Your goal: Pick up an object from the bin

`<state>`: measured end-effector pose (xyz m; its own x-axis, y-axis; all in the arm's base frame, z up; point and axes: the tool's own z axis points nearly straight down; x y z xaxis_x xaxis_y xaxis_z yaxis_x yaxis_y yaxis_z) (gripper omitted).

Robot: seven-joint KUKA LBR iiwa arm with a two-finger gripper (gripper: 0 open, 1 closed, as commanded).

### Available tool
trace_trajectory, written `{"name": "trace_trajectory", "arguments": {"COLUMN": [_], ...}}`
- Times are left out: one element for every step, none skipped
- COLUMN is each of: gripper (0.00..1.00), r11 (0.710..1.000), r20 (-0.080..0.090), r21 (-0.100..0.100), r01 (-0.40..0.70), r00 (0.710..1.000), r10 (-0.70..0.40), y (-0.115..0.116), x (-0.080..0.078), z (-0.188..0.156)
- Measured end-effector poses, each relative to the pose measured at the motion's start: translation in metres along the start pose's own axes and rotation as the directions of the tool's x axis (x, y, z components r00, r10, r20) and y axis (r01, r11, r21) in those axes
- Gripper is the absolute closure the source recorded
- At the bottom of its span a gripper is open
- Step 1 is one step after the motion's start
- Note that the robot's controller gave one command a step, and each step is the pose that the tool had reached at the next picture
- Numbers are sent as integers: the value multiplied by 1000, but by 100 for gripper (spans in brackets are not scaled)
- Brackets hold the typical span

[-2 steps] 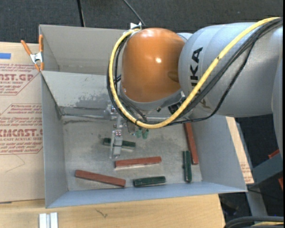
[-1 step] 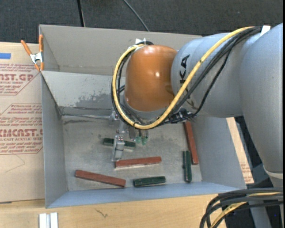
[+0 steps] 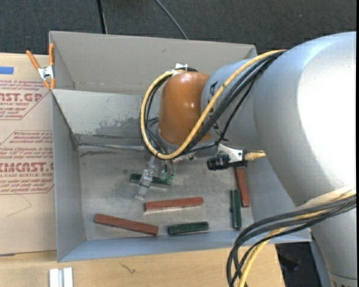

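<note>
Right now the pincer (image 3: 145, 184) is down at the middle of the frame, low over the floor of the grey bin (image 3: 69, 160). It sits at a small dark green piece (image 3: 161, 179) that lies flat there. The arm comes in from the right and drops steeply under its orange cover (image 3: 179, 106), probably so the pincer meets the floor from above rather than sliding along it. Whether the pincer is spread or pressed together cannot be told, and it may be touching the green piece or only just over it.

The other things lie flat and apart along the lower part of the frame, so each could likely be taken alone. A short brown stick (image 3: 173, 204) lies just below the pincer. A longer brown stick (image 3: 125, 224) lies at the lower left, and a dark green stick (image 3: 188, 228) below centre. At the lower right an upright green stick (image 3: 234, 209) lies beside a red stick (image 3: 243, 187).

Judging from this, the pick is at the reaching stage, with nothing lifted yet.
</note>
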<state>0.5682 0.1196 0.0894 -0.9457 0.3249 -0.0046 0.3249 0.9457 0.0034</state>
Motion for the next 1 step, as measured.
{"name": "trace_trajectory", "arguments": {"gripper": [0], "r11": [992], "r20": [-5], "r21": [3], "r01": [126], "r00": [992], "r10": [-126], "y": [-8], "x": [3], "z": [23]}}
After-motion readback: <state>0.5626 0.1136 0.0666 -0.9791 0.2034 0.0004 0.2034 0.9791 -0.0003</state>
